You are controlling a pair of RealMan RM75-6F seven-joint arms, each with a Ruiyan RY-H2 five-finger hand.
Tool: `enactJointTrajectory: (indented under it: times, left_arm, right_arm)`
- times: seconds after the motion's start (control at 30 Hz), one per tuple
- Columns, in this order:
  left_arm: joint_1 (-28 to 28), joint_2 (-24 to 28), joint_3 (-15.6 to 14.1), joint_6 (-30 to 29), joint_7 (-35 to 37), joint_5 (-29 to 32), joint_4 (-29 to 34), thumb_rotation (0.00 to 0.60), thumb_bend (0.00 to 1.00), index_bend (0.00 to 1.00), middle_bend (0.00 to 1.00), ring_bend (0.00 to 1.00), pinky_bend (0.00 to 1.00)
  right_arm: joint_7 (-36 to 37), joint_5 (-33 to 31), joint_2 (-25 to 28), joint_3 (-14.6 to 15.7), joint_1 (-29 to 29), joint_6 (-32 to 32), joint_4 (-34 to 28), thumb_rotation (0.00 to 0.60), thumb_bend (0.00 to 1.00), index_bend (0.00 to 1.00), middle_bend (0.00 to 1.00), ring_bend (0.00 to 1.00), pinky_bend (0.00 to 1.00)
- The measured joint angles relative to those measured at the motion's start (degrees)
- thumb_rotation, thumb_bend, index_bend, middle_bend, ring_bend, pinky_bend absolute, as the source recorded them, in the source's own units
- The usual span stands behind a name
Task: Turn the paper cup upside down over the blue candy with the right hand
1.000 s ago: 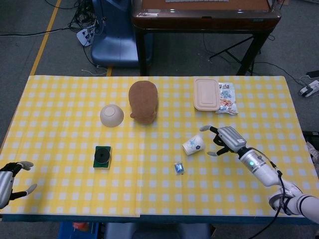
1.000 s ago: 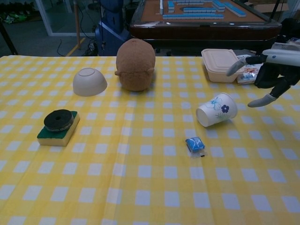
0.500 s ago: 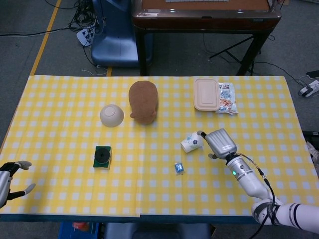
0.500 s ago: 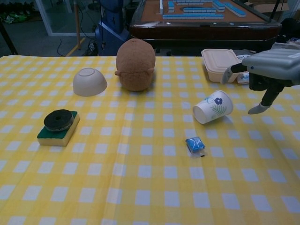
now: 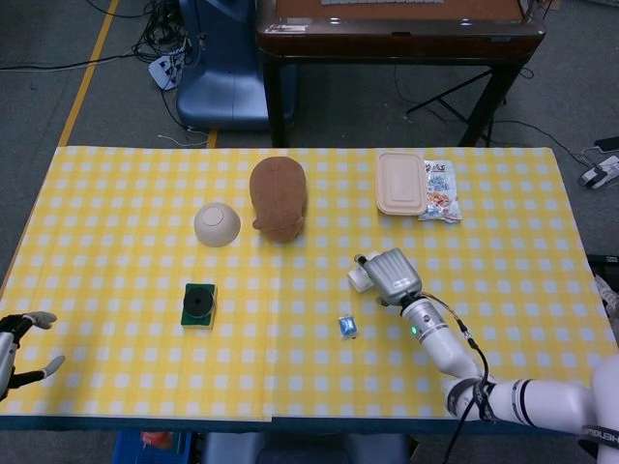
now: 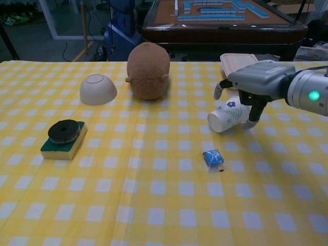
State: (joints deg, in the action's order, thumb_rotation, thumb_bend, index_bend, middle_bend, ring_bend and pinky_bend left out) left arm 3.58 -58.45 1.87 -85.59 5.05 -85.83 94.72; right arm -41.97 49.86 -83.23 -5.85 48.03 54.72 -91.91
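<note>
The white paper cup with blue flower print (image 6: 228, 116) lies on its side under the right hand (image 6: 254, 82), whose fingers (image 6: 253, 111) straddle it, grip unclear, while the small blue-wrapped candy (image 6: 213, 157) sits just in front of that hand on the checked table.

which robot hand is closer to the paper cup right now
The right robot hand. It sits directly over the paper cup, fingers around it. The left robot hand is far off at the table's near left edge.

Right robot hand (image 6: 249, 87) over tipped paper cup (image 6: 225, 115) — blue candy (image 6: 213, 157) near
</note>
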Motion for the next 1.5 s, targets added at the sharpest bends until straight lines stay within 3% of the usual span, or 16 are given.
enactJointTrajectory:
  times: [0.5,0.87,1.13,1.33,1.5]
  left_arm:
    - [-0.32,0.69,0.28,-0.59,1.79,0.15,-0.13,0.600,0.14,0.45,0.44,0.35,0.52]
    - [-0.56,1.01,0.39,-1.05,2.49,0.06,-0.09,0.600,0.14,0.45,0.44,0.35,0.52]
    - [-0.65,1.19,0.47,-1.10,3.05,0.13,-0.18,0.600,0.14,0.45,0.44,0.35,0.52]
    - [-0.70,1.31,0.60,-1.18,3.37,0.27,-0.26,0.600,0.14,0.45,0.44,0.35,0.52]
    - [-0.76,1.38,0.70,-1.18,3.52,0.53,-0.25,0.600,0.14,0.45,0.44,0.35,0.52]
  right_arm:
    - [-3.89,-6.74,-3.78,-0.56,3.92,-1.03,4.22,0.600,0.01,0.31,1.00,1.00,1.00]
    - [-4.44,-8.24,-5.59,-0.10,5.39,-1.28,6.85,0.600,0.03,0.34,1.00,1.00,1.00]
    - [-3.42,-7.54,-6.82,0.17,5.62,-1.24,8.86,0.600,0.10,0.49,1.00,1.00,1.00]
    - [-0.44,-4.99,-6.07,0.25,4.77,-1.02,8.11,0.600,0.10,0.50,1.00,1.00,1.00]
    - [6.47,-1.06,-3.52,-0.30,2.88,-0.93,5.07,0.600,0.12,0.50,1.00,1.00,1.00]
